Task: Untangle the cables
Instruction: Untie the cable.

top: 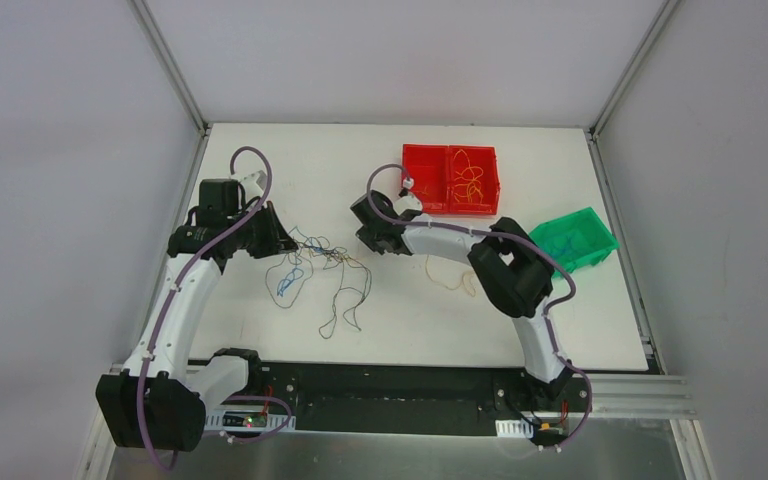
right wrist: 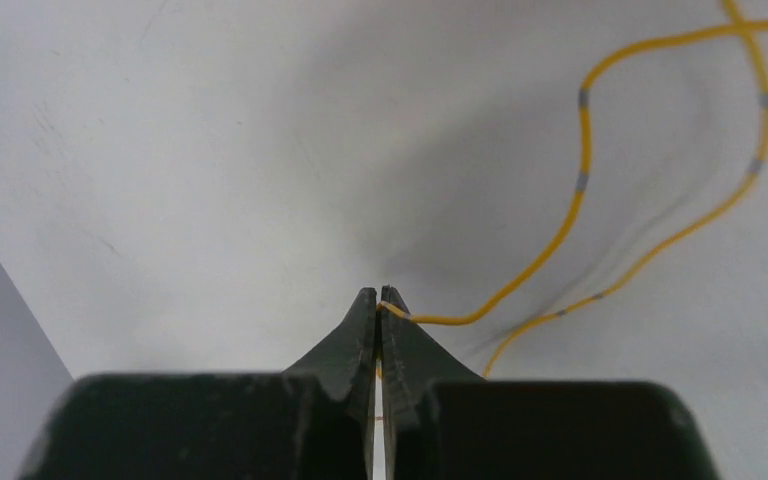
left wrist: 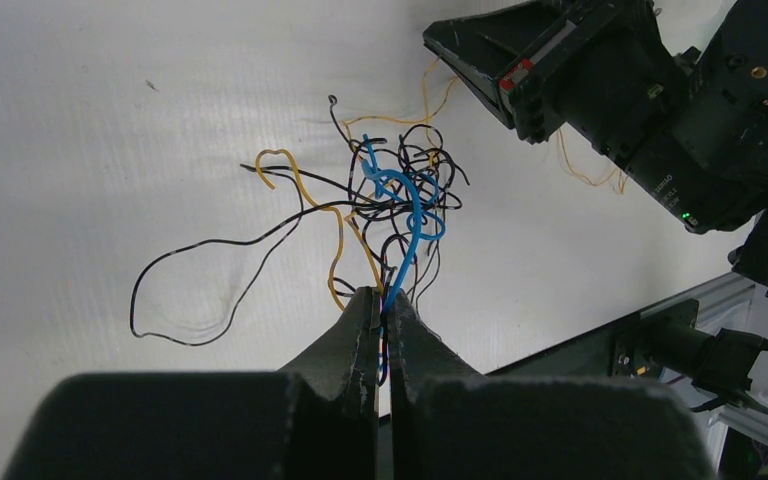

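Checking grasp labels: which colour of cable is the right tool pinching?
The yellow cable, alone in the right tool; blue and black strands sit in the left tool.

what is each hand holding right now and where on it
Left hand: the wire tangle, by blue and dark strands at its edge. Right hand: a yellow wire, apparently mid-length.

A blue, yellow and black tangle of cables (left wrist: 400, 195) is pinched by its near strands in the tightly closed left gripper (left wrist: 381, 302), over a white table (left wrist: 110, 120).
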Motion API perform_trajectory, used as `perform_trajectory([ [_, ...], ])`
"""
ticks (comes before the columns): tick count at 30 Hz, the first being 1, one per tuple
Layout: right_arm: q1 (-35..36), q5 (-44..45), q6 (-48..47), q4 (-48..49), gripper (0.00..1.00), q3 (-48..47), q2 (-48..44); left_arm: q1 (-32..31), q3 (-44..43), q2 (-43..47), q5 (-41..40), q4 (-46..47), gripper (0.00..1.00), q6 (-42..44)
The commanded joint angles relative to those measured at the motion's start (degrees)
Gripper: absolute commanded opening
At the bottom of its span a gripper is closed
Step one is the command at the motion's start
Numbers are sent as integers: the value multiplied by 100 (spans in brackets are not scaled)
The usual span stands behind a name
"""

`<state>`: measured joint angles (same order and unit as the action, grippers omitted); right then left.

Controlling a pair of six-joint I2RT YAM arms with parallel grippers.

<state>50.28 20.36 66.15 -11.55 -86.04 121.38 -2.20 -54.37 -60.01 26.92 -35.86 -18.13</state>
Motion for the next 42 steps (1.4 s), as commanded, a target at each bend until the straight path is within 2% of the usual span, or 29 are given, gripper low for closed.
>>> perform_trajectory([
  [1, -32, 260, -64, 31, 0, 555, -896, -2, 74, 230, -118, 114, 0, 130],
  [5, -365, 241, 9, -146, 0, 1543, -1864, 3, 85, 204, -270, 77, 0, 95],
  [11, -1228, 427, -357, -331, 0, 3343, -3919, 21, 38, 156, -608, -47, 0, 37],
  [17, -2149, 327, -1085, -794, 0, 4170, -5602, 41, -7, 88, -716, -88, 0, 0],
  [22, -2185, -622, -1494, -611, 0, 4094, -5862, 36, -33, 13, -555, -79, 0, 8],
  [25, -2185, -1397, -1693, -251, 0, 4013, -5766, 44, -25, 27, -522, -79, 0, 10],
  [29, -2174, -2311, -2218, -366, 0, 3675, -5495, 42, -6, 44, -493, -79, 0, 26],
  [35, -2163, -2436, -3427, -2104, 0, 3146, -5307, 41, -12, 42, -402, -79, 0, 35],
  [36, -2157, -2323, -3600, -2564, 2, 3098, -5294, 37, -7, 40, -388, -79, 0, 25],
  [37, -2159, -2199, -3729, -2831, 14, 3094, -5280, 42, -8, 34, -370, -79, 0, 35],
  [39, -2153, -1791, -3871, -3329, 70, 3103, -5241, 40, -13, 17, -339, -79, 0, 41],
  [40, -2146, -1623, -3882, -3456, 90, 3136, -5278, 39, -12, 16, -318, -79, 0, 46],
  [41, -2145, -1546, -3877, -3496, 98, 3190, -5360, 38, -21, 8, -291, -79, 0, 42],
  [42, -2132, -1531, -3844, -3500, 99, 3250, -5481, 38, -27, 2, -282, -82, 0, 44],
])
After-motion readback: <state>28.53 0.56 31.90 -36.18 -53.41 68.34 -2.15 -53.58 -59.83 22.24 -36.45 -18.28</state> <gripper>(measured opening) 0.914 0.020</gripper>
